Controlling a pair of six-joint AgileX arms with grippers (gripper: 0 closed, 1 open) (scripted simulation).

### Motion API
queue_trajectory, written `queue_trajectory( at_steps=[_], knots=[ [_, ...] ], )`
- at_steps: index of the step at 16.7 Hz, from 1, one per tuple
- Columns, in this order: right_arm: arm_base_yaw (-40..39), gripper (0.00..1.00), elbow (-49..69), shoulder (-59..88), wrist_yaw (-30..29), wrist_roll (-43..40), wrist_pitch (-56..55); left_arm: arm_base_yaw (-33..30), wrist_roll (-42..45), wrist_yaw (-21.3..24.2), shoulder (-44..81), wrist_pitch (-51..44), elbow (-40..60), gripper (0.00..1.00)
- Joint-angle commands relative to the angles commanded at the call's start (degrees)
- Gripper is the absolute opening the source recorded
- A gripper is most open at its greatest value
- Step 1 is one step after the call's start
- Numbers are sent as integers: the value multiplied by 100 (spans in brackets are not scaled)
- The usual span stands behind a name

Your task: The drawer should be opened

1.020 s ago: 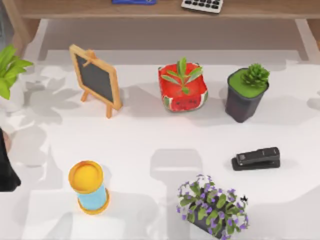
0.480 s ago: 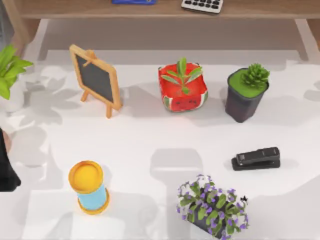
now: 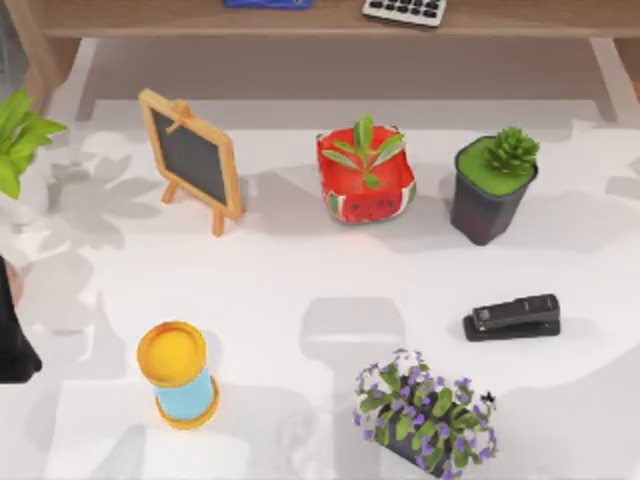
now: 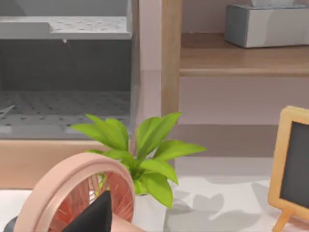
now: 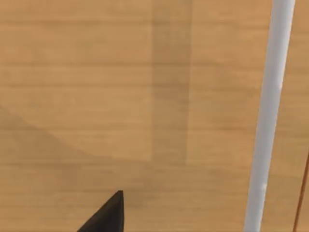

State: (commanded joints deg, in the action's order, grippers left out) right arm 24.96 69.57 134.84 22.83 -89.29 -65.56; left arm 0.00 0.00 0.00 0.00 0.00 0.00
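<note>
Beside white handle (image 5: pixel 269 116) (wood panel (image 5: pixel 120 96)), right tool (image 5: pixel 104 215)

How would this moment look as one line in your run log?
task: open drawer | right end effector: close to wooden panel, white bar beside | left arm: parked by leafy plant

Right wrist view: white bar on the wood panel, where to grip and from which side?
Probably the drawer's handle. Take the white bar mid-length, coming square at the wood panel, one finger on each side. It is a slim, straight rod, so a pinch across its width suits. The right arm's fingertip is already near.
</note>
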Motion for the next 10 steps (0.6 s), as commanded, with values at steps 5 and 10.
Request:
queue_trajectory(
  at_steps=[5, 10],
  knots=[
    [0, 40, 0, 0, 0, 0, 0, 0, 0, 0, 0, 0, 0, 100],
    [0, 2, 0, 0, 0, 0, 0, 0, 0, 0, 0, 0, 0, 100]
  ],
)
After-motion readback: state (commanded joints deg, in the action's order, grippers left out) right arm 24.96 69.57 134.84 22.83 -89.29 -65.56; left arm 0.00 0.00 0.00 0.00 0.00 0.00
